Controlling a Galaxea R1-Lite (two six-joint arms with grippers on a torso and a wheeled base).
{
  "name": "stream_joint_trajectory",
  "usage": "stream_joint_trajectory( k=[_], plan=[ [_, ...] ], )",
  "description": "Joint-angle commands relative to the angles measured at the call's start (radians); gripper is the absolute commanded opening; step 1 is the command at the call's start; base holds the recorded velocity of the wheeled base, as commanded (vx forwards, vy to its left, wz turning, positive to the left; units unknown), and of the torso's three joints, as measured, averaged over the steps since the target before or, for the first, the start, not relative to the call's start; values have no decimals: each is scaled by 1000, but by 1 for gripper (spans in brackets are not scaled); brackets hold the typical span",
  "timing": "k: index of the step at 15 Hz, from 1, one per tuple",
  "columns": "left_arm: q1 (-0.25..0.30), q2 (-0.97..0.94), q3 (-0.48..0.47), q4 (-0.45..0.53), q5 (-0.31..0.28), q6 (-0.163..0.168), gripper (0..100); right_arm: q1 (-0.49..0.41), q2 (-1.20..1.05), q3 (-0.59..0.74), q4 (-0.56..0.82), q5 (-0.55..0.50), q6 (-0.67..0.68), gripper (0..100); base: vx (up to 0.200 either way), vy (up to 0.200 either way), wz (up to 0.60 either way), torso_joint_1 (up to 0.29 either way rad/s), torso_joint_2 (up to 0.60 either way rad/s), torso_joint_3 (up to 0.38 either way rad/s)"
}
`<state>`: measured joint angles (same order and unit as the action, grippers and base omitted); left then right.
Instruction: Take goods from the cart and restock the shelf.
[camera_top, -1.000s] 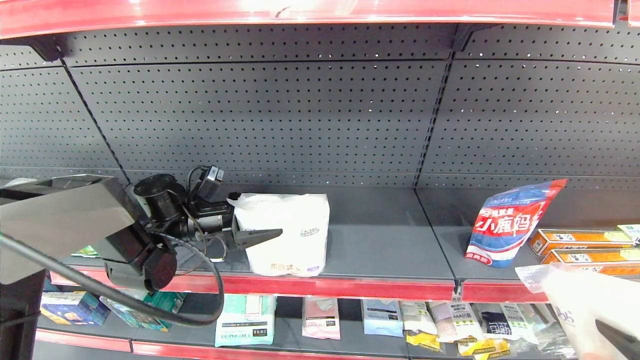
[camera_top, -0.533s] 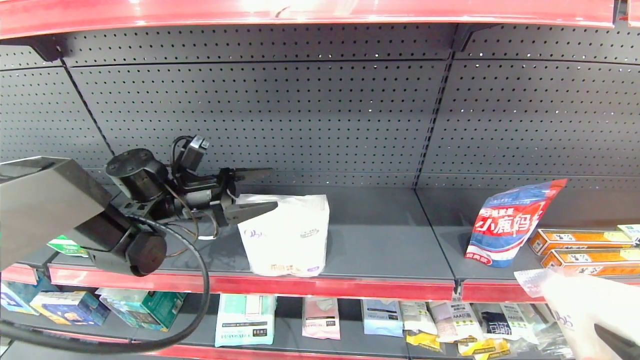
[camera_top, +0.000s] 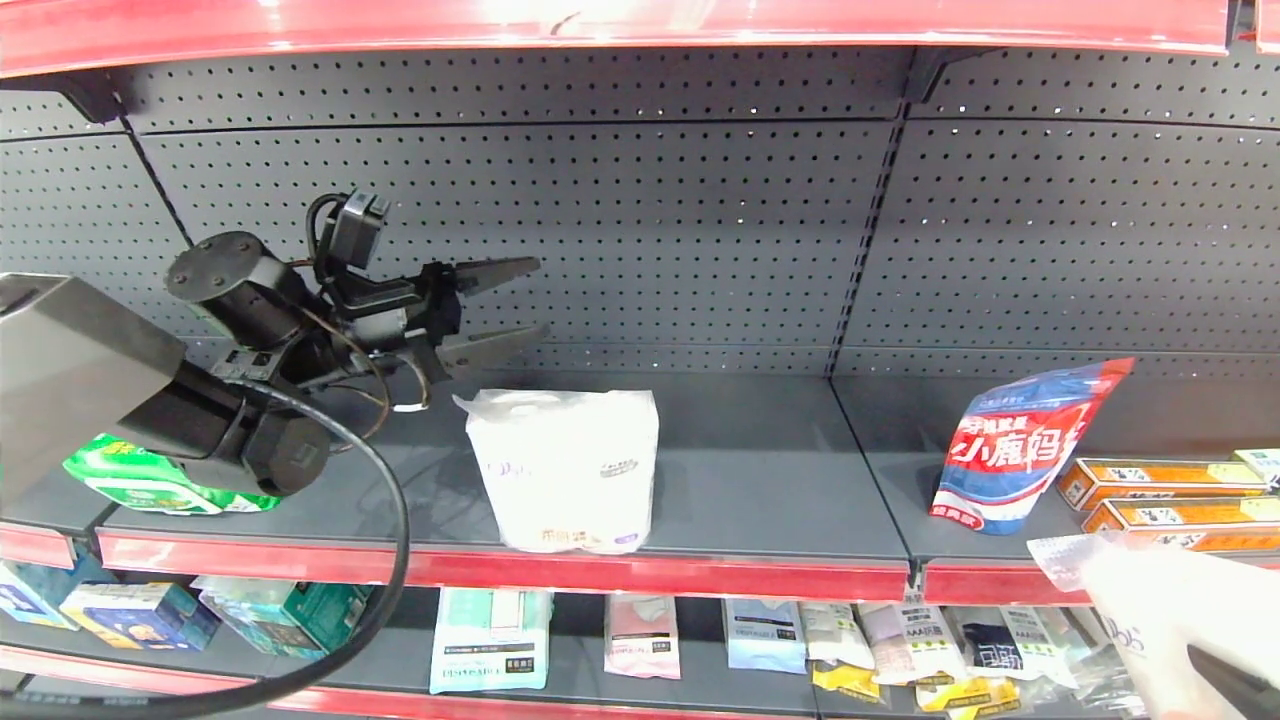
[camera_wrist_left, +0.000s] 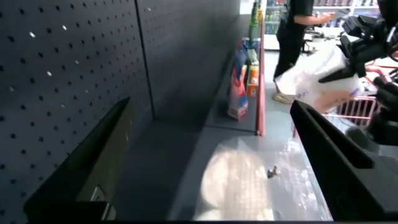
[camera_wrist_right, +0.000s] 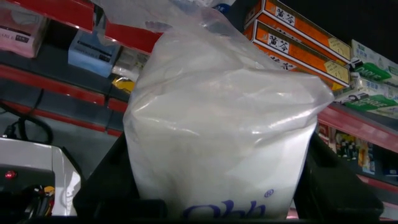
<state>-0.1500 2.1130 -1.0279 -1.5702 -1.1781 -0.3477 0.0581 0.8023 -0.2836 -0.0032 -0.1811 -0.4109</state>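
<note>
From the head view, the left tool (camera_top: 541, 298) has let go of the pack (camera_top: 565, 470) and climbed. A second ago its jaws stood either side of the pack, half a second ago they were at its top edge, and now they hang wide open and empty above it, a little to its left and clear of the wrapper. The pack stands upright on the shelf (camera_top: 760, 470) near the front lip and has not shifted as the arm left. That item looks placed, and the left arm is free to go back for more. A second pack (camera_top: 1160, 615) sits at the lower right corner, below the shelf's front edge, as it did a second ago. The left wrist view looks down between the spread jaws, with nothing between them and the pack's clear-wrapped top lying below on the shelf. In the right wrist view the right tool (camera_wrist_right: 217, 202) is closed around the second pack, one dark finger pressed to each side of the plastic. This pack is likely next, probably beside the first.
</note>
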Motion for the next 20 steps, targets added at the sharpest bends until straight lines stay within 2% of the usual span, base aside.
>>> stream_joint_trajectory(
  k=[1,2,6,8,9,10,11,12,13,14,15,16,19,20],
  plan=[
    [1,-2,-26,-1,17,-1,100,0,1,0,0,0,0,0,0,0,0,0,0,0],
    [4,-2,-29,-1,41,-1,100,0,1,0,0,0,0,0,0,0,0,0,0,0],
    [15,-16,-28,-1,275,3,100,3,-3,-5,0,0,-2,0,0,0,0,0,0,0],
    [40,-44,-29,24,357,13,100,3,-5,-9,0,-1,-2,0,0,0,0,0,0,0],
    [44,-53,-31,52,434,27,100,3,-3,-16,0,-1,-2,0,0,0,0,0,0,0],
    [44,-56,-31,67,485,33,100,3,-3,-19,0,-1,-2,0,0,0,0,0,0,0],
    [44,-57,-31,96,618,50,100,5,-8,-22,0,-1,-2,0,0,0,0,0,0,0],
    [44,-59,-31,107,681,79,100,5,-12,-22,0,-1,-2,0,0,0,0,0,0,0],
    [46,-79,-26,148,746,124,100,5,-14,-22,0,-1,-2,0,0,0,0,0,0,0],
    [53,-107,-28,226,850,157,100,5,-14,-22,0,-1,-2,0,0,0,0,0,0,0],
    [56,-146,-18,308,960,171,100,5,-14,-23,-1,0,-2,0,0,0,0,0,0,0],
    [55,-189,0,383,1042,182,100,5,-17,-23,0,2,-2,0,0,0,0,0,0,0],
    [67,-358,152,621,1164,306,100,5,-52,-16,2,6,4,0,0,0,0,0,0,0],
    [66,-416,233,648,1170,322,100,6,-60,-16,0,8,4,0,0,0,0,0,0,0]
  ],
)
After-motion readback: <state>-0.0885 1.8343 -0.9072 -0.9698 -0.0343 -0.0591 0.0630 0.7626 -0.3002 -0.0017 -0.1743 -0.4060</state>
